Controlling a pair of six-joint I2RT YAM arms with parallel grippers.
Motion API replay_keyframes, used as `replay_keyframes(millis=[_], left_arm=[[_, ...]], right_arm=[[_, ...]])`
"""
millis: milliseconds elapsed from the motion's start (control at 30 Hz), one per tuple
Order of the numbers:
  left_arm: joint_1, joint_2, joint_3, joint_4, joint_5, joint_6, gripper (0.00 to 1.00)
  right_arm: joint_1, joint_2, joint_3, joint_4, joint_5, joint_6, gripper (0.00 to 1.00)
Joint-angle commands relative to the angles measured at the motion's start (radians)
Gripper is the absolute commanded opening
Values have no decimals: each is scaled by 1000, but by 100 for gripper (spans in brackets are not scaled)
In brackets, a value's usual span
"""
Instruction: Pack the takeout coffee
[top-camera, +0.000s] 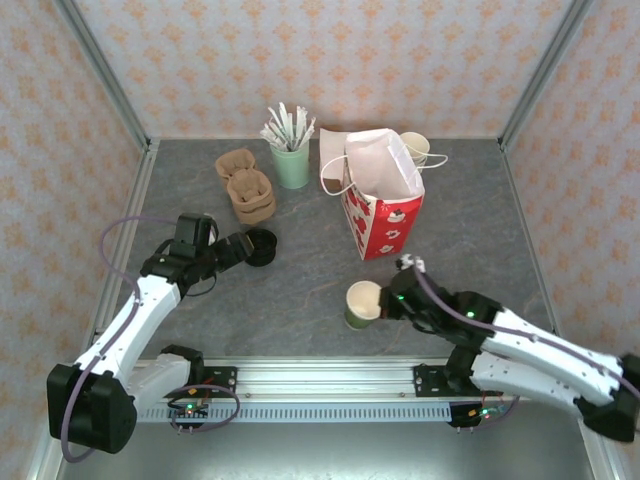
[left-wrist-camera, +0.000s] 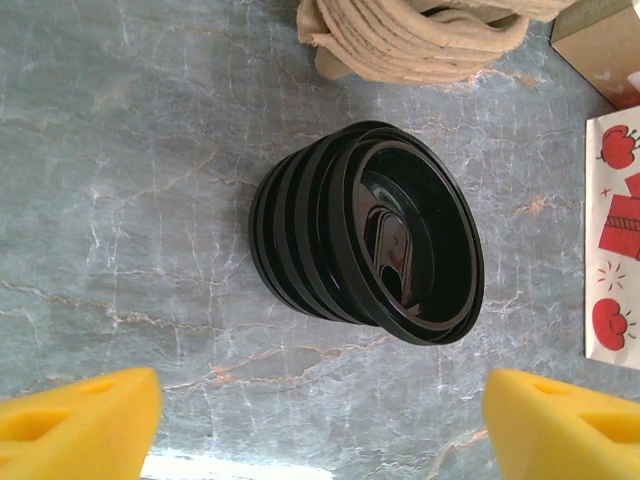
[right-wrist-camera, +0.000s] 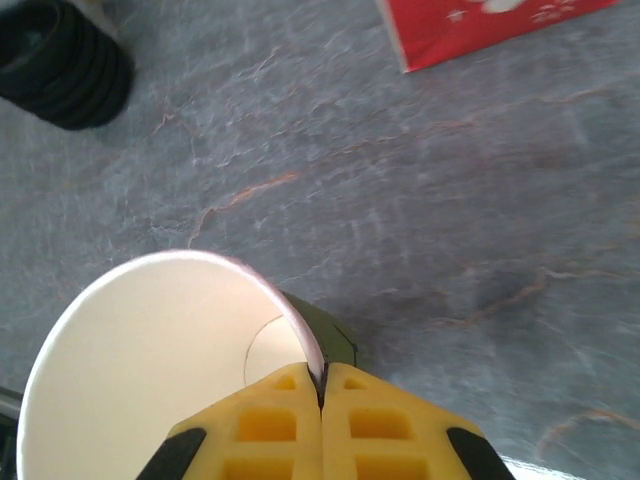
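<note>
The takeout coffee (top-camera: 363, 303) is an olive-green paper cup held lidless in the air over the table's front centre, its cream inside showing. My right gripper (top-camera: 390, 298) is shut on its rim; in the right wrist view the yellow fingers (right-wrist-camera: 321, 385) pinch the cup wall (right-wrist-camera: 150, 370) between them. My left gripper (top-camera: 243, 249) is open beside the stack of black lids (top-camera: 261, 246). Seen from the left wrist, the lid stack (left-wrist-camera: 370, 230) leans ahead of the gripper (left-wrist-camera: 320, 420), whose fingers (left-wrist-camera: 80, 415) stand wide apart with nothing between them. The red-and-white bag (top-camera: 380, 205) stands open at centre back.
Brown cardboard cup carriers (top-camera: 248, 185) and a mint cup of stirrers (top-camera: 291, 150) sit at the back left. Cream-rimmed cups (top-camera: 415, 148) stand behind the bag. Patterned walls close in the table on three sides. The bag's edge (left-wrist-camera: 612, 250) is right of the lids.
</note>
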Motion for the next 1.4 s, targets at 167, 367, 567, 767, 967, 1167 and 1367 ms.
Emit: replay_keyframes(millis=[167,367,567,767,967,1167,1367], left_arm=[[-9,40,18,47,41,-94,69],[-10,47,18,56,42,-101,68],[-9,68,18,79,54,-107,68],[-10,85,19,108,59,-118,68],[-9,135,32,136,51,-134,67],[-11,172,49,158,49,-147,58],[-11,194,55,175,45,-165,53]], right_arm=[[95,301,129,242,130,37,0],[94,364,142,306,119,26,0],[95,442,186,295,188,9,0],[56,500,244,251,221,-6,0],[16,542,257,255,189,-6,1],[-5,581,272,273,147,-8,4],[-16,606,287,271,127,-2,7]])
